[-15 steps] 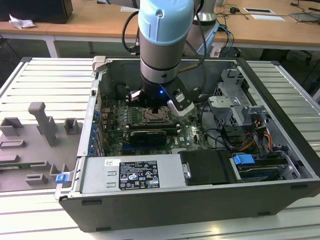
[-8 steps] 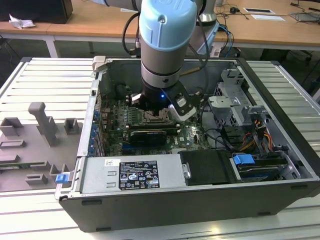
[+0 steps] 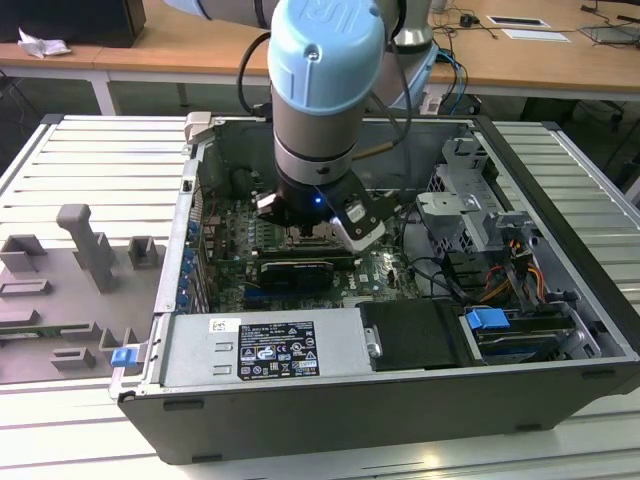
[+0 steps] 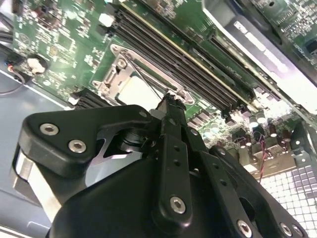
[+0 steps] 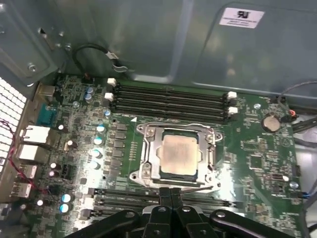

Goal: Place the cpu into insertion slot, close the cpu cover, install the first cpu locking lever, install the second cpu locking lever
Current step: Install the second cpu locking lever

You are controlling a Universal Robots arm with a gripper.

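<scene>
In the first wrist view the cpu (image 5: 177,153) lies flat in the insertion slot (image 5: 214,135) on the green motherboard, its pale face showing through the window of the cpu cover (image 5: 151,156), which is folded down over it. My gripper (image 5: 171,192) hangs just beside the slot's edge with both black fingers pressed together. A thin wire locking lever (image 5: 202,188) runs from the fingertips toward a socket corner. The second wrist view shows the cpu (image 4: 134,89), with a finger (image 4: 171,106) tip at its edge. In the exterior view the gripper (image 3: 312,235) reaches down into the open computer case.
Long black memory slots (image 5: 168,96) run on both sides of the socket. The case walls (image 3: 560,170), a drive cage (image 3: 465,200), cables (image 3: 500,280) and a grey power supply box (image 3: 415,335) surround the board. A grey fixture block (image 3: 85,240) stands at the exterior view's left.
</scene>
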